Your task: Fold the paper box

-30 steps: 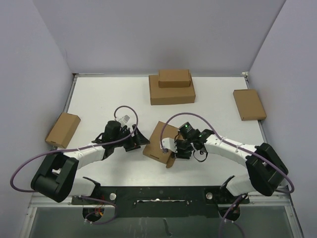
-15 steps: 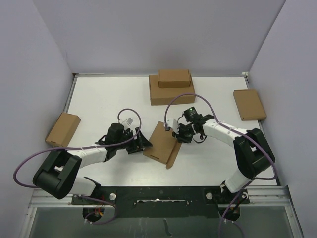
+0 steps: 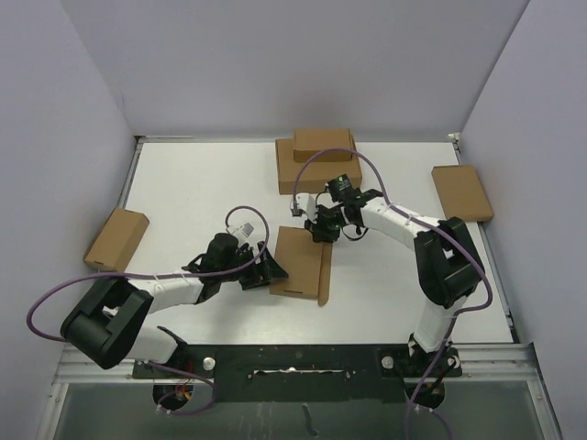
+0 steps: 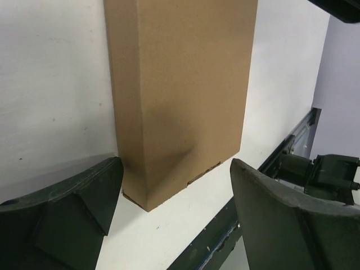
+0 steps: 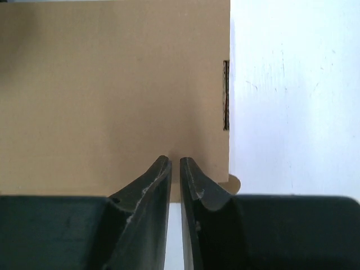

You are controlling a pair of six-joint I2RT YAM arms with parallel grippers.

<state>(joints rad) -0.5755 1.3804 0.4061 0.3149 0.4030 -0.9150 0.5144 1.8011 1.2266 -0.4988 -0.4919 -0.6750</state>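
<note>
Well off to the outer side of my left gripper (image 3: 266,271), a spare brown box (image 3: 116,239) sits at the table's (image 3: 183,183) edge and is no part of this job. That gripper stands wide open and holds nothing. The paper box (image 3: 298,261) lies flat just ahead of its fingertips, with one near corner reaching in between the jaws. I cannot tell whether either finger touches it.

Across the box, at its far edge, my right gripper (image 5: 175,164) has its fingers (image 5: 152,185) drawn almost together, with only a slit between them. The tips are over the lid's edge, and I see no card pinched in them. Just to their right a slot (image 5: 226,94) is cut near the lid's edge and a small tab (image 5: 234,183) pokes out. Beyond that gripper sit stacked boxes (image 3: 318,170), with another box (image 3: 461,192) well off to its outer side.

I judge the main folds done: the lid is down and the shape is flat and rectangular. What looks left is seating the long side farthest from my left gripper and tucking that tab.
</note>
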